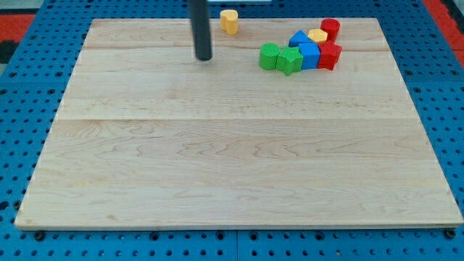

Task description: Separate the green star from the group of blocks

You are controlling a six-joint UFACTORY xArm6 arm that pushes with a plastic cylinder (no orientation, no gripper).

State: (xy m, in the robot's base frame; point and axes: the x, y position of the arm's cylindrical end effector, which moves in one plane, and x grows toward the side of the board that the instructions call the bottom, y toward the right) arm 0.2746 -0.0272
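My tip rests on the board near the view's top, left of the block group. The group sits at the top right: a green round block at its left end, touching a green star. Right of the star are a blue cube and a red star. Behind them lie a blue triangular block, a yellow block and a red cylinder. My tip is well apart from the green star, about a hand's width to its left.
A lone yellow block stands at the top edge of the wooden board, just right of my rod. Blue perforated table surrounds the board.
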